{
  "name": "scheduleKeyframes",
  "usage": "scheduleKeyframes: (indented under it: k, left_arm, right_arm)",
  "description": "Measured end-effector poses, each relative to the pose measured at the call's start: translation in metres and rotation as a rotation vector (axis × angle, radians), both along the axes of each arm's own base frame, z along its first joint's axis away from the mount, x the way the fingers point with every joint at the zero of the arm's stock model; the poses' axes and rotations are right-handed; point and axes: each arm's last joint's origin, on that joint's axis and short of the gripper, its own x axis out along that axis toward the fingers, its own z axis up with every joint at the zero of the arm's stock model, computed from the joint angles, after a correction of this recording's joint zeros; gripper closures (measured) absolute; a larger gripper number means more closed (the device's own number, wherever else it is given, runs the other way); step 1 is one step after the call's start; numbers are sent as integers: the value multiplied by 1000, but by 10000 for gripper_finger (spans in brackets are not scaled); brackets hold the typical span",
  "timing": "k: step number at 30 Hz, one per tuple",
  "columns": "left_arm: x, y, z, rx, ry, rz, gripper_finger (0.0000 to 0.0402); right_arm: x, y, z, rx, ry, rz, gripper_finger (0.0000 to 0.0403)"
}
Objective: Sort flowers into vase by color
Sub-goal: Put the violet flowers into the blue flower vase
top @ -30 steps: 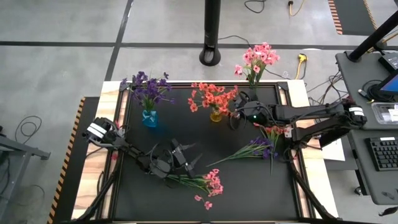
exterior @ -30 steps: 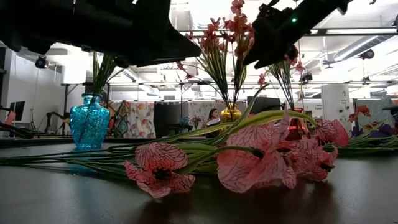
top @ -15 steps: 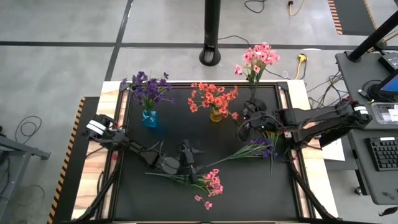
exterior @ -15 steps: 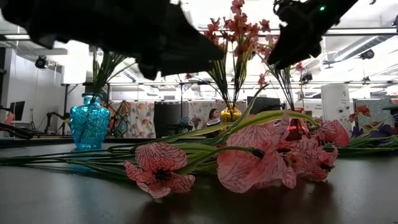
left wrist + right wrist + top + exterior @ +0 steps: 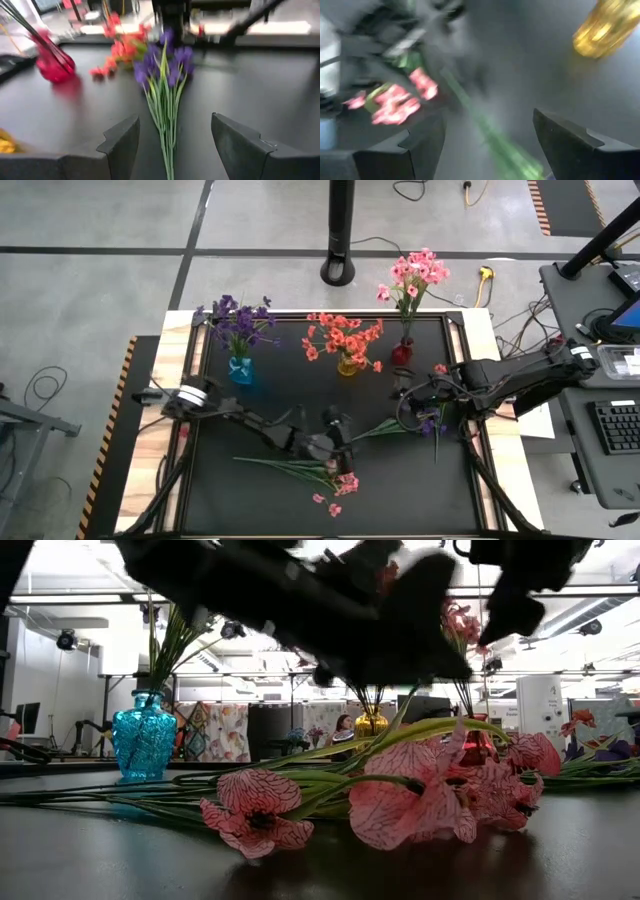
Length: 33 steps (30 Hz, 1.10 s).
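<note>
Table [image 5: 230, 500]: black mat, wooden edges showing at left and right in the high view.
Left gripper [image 5: 337, 442]: near the middle of the mat, over the stems between the two loose sprays; fingers [image 5: 121, 141] apart, nothing between them.
Right gripper [image 5: 412, 400]: right of centre, above the blossom end of the loose purple spray; fingers [image 5: 415, 145] apart and empty.
Loose purple spray [image 5: 425, 420]: flat on the mat at right, stem running left toward the centre; seen head-on in the left wrist view [image 5: 165, 75], stem pointing between the left fingers.
Loose pink spray [image 5: 340, 480]: flat at the near middle, stems trailing left; fills the low view [image 5: 420, 790], hiding the mat behind it.
Orange-red spray [image 5: 120, 50]: lying beside the purple one, clear only in the left wrist view.
Blue vase [image 5: 240, 370]: far left, holding purple flowers [image 5: 238, 320].
Yellow vase [image 5: 347, 365]: far middle, holding orange-red flowers [image 5: 343, 335]; also a blur in the right wrist view [image 5: 605, 27].
Red vase [image 5: 401, 354]: far right, holding pink flowers [image 5: 413, 275]; body plain in the left wrist view [image 5: 52, 67].
Low view only: both arms as dark shapes across the top, screening the bouquets; room with hanging fabrics beyond.
High view only: black pole base [image 5: 339, 270] behind the table, keyboard [image 5: 612, 430] on a desk at right.
</note>
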Motion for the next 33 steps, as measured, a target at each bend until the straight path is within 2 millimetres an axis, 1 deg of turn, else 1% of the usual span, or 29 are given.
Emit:
scheduleKeyframes:
  k: [4,8,11,14,18,21,24,26,33]
  left_arm:
    - [25,0,-14,22,98,1,174]
    - [41,2,-22,21,180,17,174]
    - [48,6,-25,31,227,27,176]
    - [54,13,-27,-8,263,9,184]
    - [55,22,-39,-94,325,-34,201]
    - [54,23,-40,-91,333,-30,218]
    - [54,23,-41,-90,338,-30,245]
    - [54,23,-41,-95,344,-27,269]
    - [53,23,-42,-99,349,-20,386]
  right_arm:
    - [-11,1,-3,117,104,24,122]
    - [-22,0,-10,129,233,-14,128]
    - [-27,-1,-13,129,301,-38,132]
    - [-28,-1,-14,128,316,-40,136]
    - [-29,1,-14,126,317,-27,138]
    - [-30,4,-14,125,318,-13,137]
    - [-30,7,-14,123,319,2,136]
    - [-30,8,-14,122,320,10,136]
    - [-31,11,-14,119,320,26,141]
